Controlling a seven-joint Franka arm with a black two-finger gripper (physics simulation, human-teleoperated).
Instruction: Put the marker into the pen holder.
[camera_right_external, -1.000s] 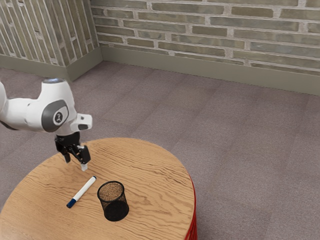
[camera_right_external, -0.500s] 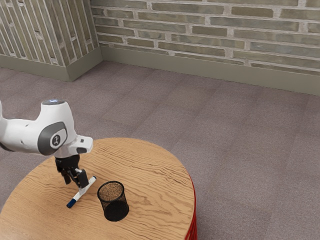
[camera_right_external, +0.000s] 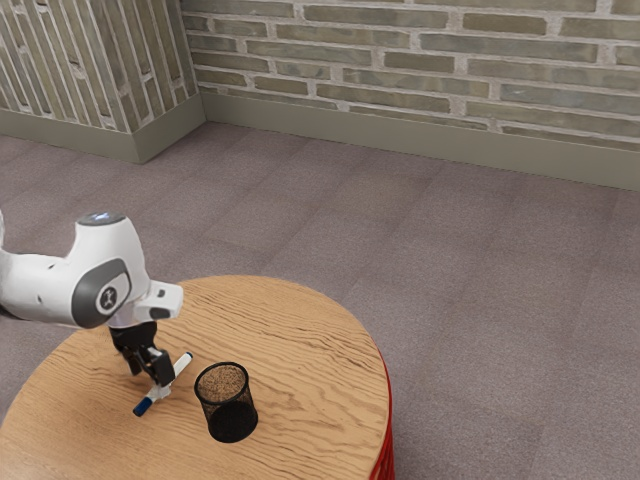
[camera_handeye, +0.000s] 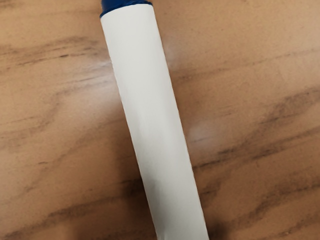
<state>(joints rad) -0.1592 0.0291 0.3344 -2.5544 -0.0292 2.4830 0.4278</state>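
One marker (camera_handeye: 154, 122) on table (camera_right_external: 290, 340), under parted jaws.

Marker (camera_handeye: 155, 125): white barrel, blue at one end, lying on brown wooden tabletop (camera_handeye: 60, 150). Dark grain runs slantwise across wood. Dim shadow beside barrel; pale sheen both sides.

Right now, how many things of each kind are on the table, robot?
White marker with blue ends: 1
Round black mesh pen holder: 1
Total: 2
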